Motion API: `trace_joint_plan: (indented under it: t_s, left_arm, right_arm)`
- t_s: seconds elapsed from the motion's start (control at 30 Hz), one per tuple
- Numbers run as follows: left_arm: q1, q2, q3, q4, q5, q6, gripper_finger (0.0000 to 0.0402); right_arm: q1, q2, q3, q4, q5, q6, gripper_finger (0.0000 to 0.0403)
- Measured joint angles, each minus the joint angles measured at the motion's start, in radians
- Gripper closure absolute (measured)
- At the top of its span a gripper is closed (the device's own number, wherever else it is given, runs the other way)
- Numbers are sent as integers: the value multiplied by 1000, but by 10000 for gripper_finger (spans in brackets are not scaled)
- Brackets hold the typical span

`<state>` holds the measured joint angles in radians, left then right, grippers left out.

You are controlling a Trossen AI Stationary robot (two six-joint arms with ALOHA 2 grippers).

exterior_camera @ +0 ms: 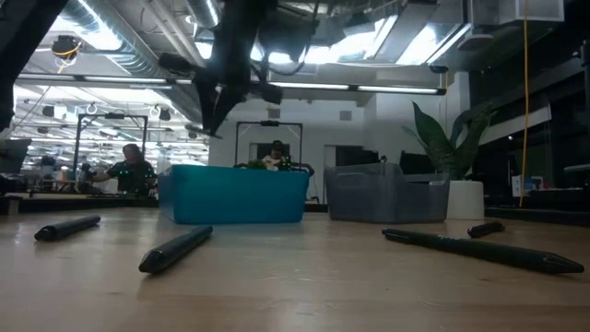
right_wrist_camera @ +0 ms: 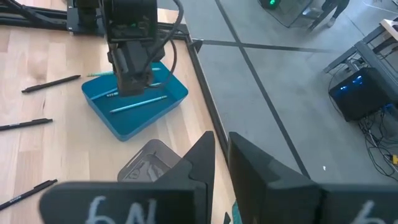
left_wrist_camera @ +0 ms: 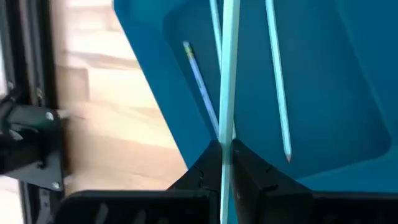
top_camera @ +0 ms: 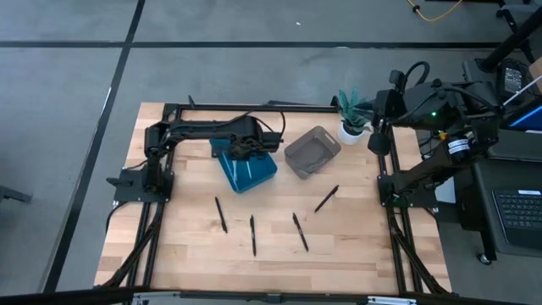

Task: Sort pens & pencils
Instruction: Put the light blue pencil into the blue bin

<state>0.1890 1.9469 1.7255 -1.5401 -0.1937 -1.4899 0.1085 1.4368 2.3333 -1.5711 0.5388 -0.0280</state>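
Note:
My left gripper [top_camera: 246,151] hangs over the blue bin [top_camera: 247,172], shut on a light-blue pencil [left_wrist_camera: 227,74]. Three more light-blue pencils [left_wrist_camera: 277,81] lie on the bin's floor. Several black pens lie flat on the wood nearer the front edge, among them one on the left [top_camera: 220,214], one in the middle [top_camera: 252,235] and one on the right [top_camera: 326,198]. My right gripper [right_wrist_camera: 221,155] is raised at the table's right side, its fingers a narrow slit apart with nothing between them. My left gripper pinches the light-blue pencil's shaft [left_wrist_camera: 225,134] between its two fingers [left_wrist_camera: 245,163]. The fingers come from above, pointing steeply down, and lie across the pencil. The pencil is lifted clear above the blue bin, and one long end [right_wrist_camera: 99,73] sticks out sideways.
A grey bin [top_camera: 312,152] stands to the right of the blue one. A potted plant [top_camera: 350,117] stands at the far right corner. A black frame [top_camera: 254,107] borders the tabletop. Bare wood lies between the bins and the pens.

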Motion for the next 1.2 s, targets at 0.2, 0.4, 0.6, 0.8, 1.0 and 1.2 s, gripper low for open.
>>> trace_joint_plan:
  t_s: [0.2,0.4,0.6,0.8,1.0,1.2]
  left_arm:
    - [8,-5,-42,76,10,26,388]
    - [35,-4,-68,135,21,57,388]
    - [54,-3,-92,176,25,85,388]
    - [92,-3,-131,219,39,119,388]
    - [114,-3,-180,285,57,140,388]
    - [139,-3,-214,331,58,166,388]
  right_arm:
    - [0,-1,0,0,0,0,355]
    - [0,0,0,0,0,16,355]
    - [0,0,0,0,0,21,355]
    - [0,0,0,0,0,23,355]
    - [0,0,0,0,0,24,355]
    - [0,0,0,0,0,26,355]
